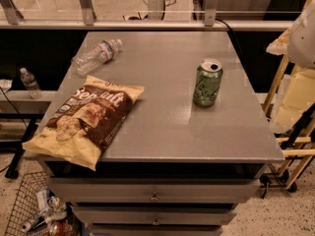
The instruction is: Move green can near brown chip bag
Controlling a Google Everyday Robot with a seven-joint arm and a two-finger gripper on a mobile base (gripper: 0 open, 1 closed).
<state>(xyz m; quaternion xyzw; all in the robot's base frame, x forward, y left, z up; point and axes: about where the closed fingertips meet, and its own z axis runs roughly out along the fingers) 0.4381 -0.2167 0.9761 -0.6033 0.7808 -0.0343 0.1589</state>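
Not yet begun: green can [207, 84] upright on table [162, 117], well apart from brown chip bag [86, 119]; gripper partly in view at right edge, jaws open.

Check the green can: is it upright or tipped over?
Upright: the green can stands on its base on the grey table, silver top and opening facing up. The gripper is partly in view at the right edge.

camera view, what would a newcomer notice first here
The brown chip bag lies at the front left corner of the grey table, overhanging its edge. The green can stands upright on the right, apart from it, and a plastic water bottle lies at the back left. The gripper is partly in view at the right edge.
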